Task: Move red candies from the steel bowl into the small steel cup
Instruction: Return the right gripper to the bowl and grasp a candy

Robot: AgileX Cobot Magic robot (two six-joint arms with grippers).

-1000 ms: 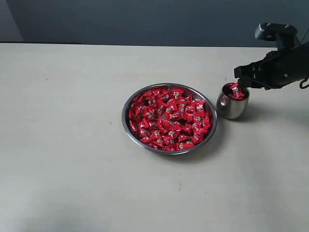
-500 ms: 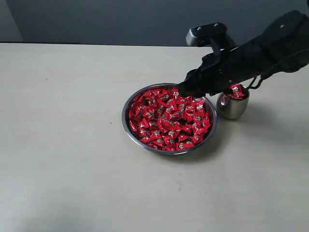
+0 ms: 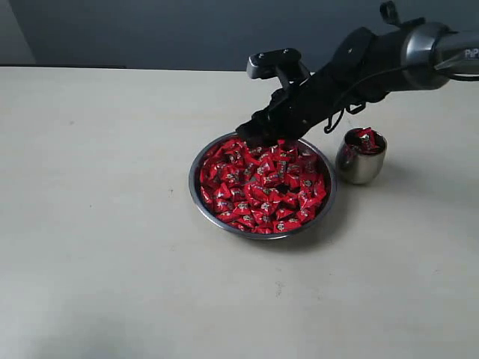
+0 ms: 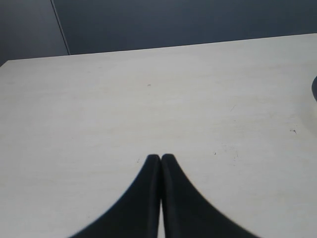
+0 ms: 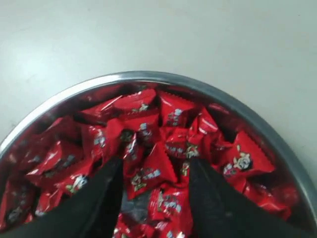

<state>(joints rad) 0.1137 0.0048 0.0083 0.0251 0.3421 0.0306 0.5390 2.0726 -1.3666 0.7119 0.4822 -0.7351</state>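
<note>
The steel bowl (image 3: 194, 188) sits mid-table, heaped with red candies (image 3: 262, 183). To its right stands the small steel cup (image 3: 358, 166), with a few red candies (image 3: 366, 139) showing at its mouth. My right gripper (image 3: 260, 134) reaches across from the right and is down at the bowl's far rim. In the right wrist view the right gripper (image 5: 156, 163) is open, its two black fingers (image 5: 203, 188) standing either side of one candy (image 5: 148, 171) in the pile; the bowl's rim (image 5: 148, 75) curves just beyond. My left gripper (image 4: 161, 158) is shut and empty over bare table.
The pale table (image 3: 97, 224) stretches around the bowl, with a dark wall behind its far edge. My right arm (image 3: 374, 60) slants down from the upper right, passing above and behind the cup.
The right arm has swung left from above the cup to the bowl's far rim and come down a little to just above the candies. Its jaws have spread wider.
</note>
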